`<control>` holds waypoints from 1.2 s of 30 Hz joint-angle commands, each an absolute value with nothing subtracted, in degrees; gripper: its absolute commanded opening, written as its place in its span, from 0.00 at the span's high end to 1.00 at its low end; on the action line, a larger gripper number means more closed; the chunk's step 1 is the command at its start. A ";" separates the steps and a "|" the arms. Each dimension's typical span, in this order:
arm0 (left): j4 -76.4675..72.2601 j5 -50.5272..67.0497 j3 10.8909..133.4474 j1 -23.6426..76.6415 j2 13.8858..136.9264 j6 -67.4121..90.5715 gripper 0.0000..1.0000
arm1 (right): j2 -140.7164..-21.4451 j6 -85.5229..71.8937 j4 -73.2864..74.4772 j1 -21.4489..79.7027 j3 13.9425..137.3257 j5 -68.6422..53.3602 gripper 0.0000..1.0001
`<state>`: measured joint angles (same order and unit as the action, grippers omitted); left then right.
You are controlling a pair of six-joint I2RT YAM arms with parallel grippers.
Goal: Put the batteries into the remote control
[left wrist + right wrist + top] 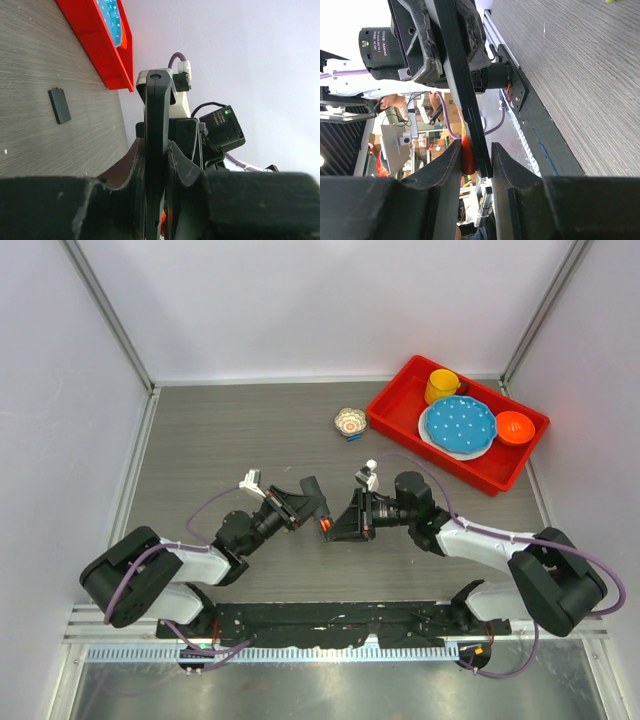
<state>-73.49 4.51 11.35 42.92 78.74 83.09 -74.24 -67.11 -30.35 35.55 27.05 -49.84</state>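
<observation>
The left claw (156, 148) is clamping tight on the remote (156, 107), holding it on edge above the worktop (45, 125) so that its free end is sticking out ahead of the fingers toward the other arm. The right claw (476, 149) is standing narrowly open around that end and pinching two red batteries (468, 159) against the remote's side. It is probably seating the batteries in the recess, though the slot is hidden between its fingers.

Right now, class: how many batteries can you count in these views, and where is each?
2: two red batteries sit side by side between the right gripper's fingers, beside the remote control that the left gripper holds. Others may be hidden.
</observation>
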 commanded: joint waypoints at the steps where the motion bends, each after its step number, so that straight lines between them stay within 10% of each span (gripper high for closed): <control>1: -88.59 11.60 12.48 46.41 78.84 83.23 1.00 | -75.23 -67.76 -35.60 34.19 30.41 -42.63 0.69; 36: -88.59 10.46 13.10 48.78 79.89 82.18 1.00 | -78.31 -69.00 -38.14 32.17 31.55 -45.34 0.61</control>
